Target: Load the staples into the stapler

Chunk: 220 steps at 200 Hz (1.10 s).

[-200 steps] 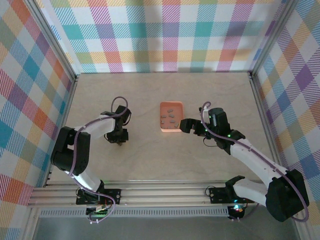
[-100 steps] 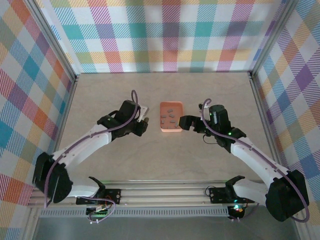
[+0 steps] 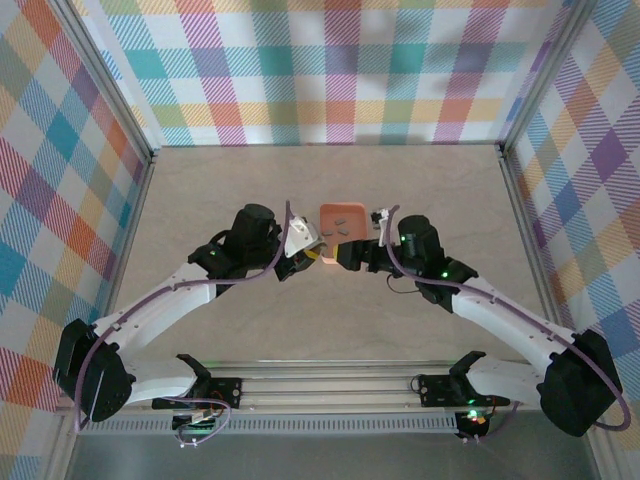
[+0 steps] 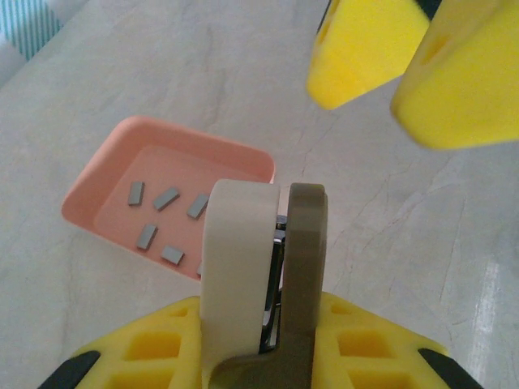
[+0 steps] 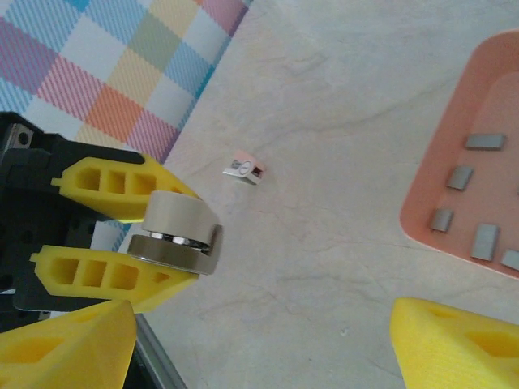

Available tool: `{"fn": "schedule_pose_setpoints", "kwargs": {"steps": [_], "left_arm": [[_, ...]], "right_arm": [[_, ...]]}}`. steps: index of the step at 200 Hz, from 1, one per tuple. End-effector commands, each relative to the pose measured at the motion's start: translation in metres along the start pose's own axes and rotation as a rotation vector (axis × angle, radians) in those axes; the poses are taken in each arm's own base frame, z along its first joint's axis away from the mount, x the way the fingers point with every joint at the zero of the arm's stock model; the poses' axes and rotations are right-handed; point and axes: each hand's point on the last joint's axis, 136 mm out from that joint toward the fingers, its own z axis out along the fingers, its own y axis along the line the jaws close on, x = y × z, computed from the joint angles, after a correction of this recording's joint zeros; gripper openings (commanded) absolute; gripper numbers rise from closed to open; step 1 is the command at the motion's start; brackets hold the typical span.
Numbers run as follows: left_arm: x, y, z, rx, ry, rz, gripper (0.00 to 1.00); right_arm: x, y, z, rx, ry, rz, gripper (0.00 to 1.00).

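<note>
The stapler (image 4: 263,259), cream on one side and grey-brown on the other with metal between, stands upright in my left gripper (image 4: 263,344), which is shut on it. From above, the stapler (image 3: 298,239) hangs just left of the orange tray (image 3: 356,210). Several grey staples (image 4: 166,198) lie loose in the tray (image 4: 122,174). My right gripper (image 3: 345,256) hovers open at the tray's near edge, facing the stapler (image 5: 174,235). Its yellow fingers (image 5: 65,348) stand wide apart with nothing between them, and the staples (image 5: 461,177) lie to their right.
A small white and pink piece (image 5: 246,170) lies on the table beyond the stapler. Plaid walls close in the beige table (image 3: 440,190) on three sides. Both forearms cross the middle of the table toward the tray.
My left arm swung right, carrying the stapler from the table's left part to the tray's left edge. My right gripper slid left across the tray's near side and its jaws narrowed a little.
</note>
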Motion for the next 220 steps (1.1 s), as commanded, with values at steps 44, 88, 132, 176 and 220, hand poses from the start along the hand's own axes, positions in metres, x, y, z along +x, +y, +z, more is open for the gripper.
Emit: {"fn": "schedule_pose_setpoints", "kwargs": {"steps": [44,88,132,176,220], "left_arm": [[-0.005,-0.011,0.005,0.040,-0.013,0.090,0.18],[-0.004,-0.015,0.009,0.053,0.007,0.096,0.18],[-0.005,-0.016,0.009,0.052,0.010,0.099,0.18],[-0.007,-0.018,0.008,0.054,0.004,0.110,0.18],[-0.008,-0.020,0.007,0.056,0.000,0.114,0.18]], "right_arm": [[0.002,0.038,0.015,-0.123,-0.012,0.029,0.70],[0.002,0.042,0.026,-0.111,-0.004,0.046,0.60],[0.003,0.039,0.031,-0.104,-0.002,0.061,0.44],[0.005,0.032,0.034,-0.072,0.000,0.081,0.48],[0.005,0.031,0.034,-0.071,-0.006,0.070,0.36]]}}
